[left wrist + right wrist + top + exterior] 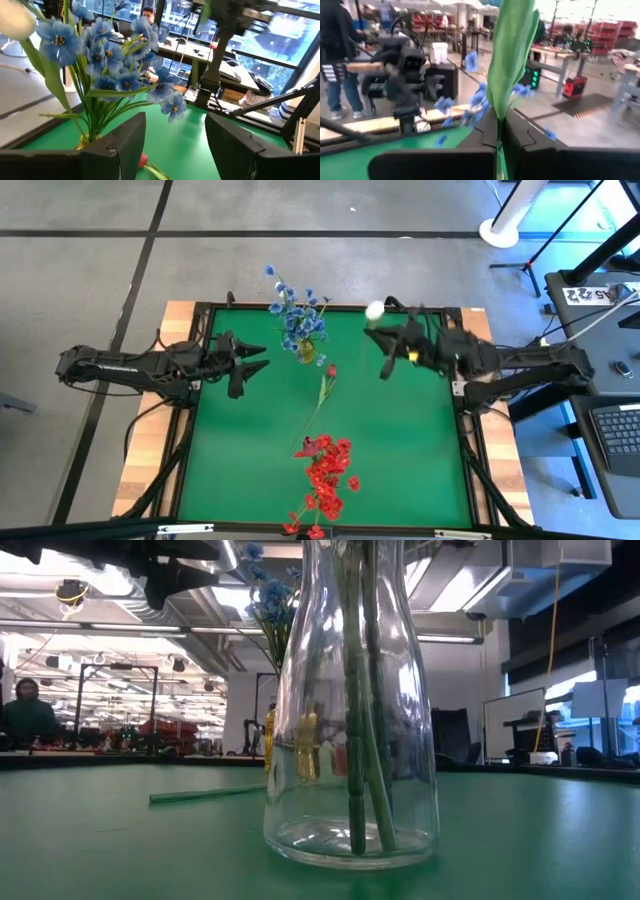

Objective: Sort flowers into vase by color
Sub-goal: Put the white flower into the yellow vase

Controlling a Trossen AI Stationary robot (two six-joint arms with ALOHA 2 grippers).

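Note:
A white-bud flower is held by my right gripper, which is shut on it above the table's far right part. Its broad green leaf rises in front of the right wrist camera. Blue flowers stand in a small vase at the far edge. My left gripper is open just left of them, touching nothing. A single red-bud flower lies flat mid-table. Red clusters stand with their stems in a clear glass vase near the near edge. My right gripper pinches the white flower between its two fingers at the base of the green leaf, on the stem below the bud. The flower is lifted clear of the table, and the leaf stands up past the fingertips. The gripper itself hides the stem below the fingers.
The green mat is framed by a black rail. A stem of the lying flower stretches along the mat behind the clear vase. Open mat lies to the left and right of the red clusters. People stand in the room beyond the table.

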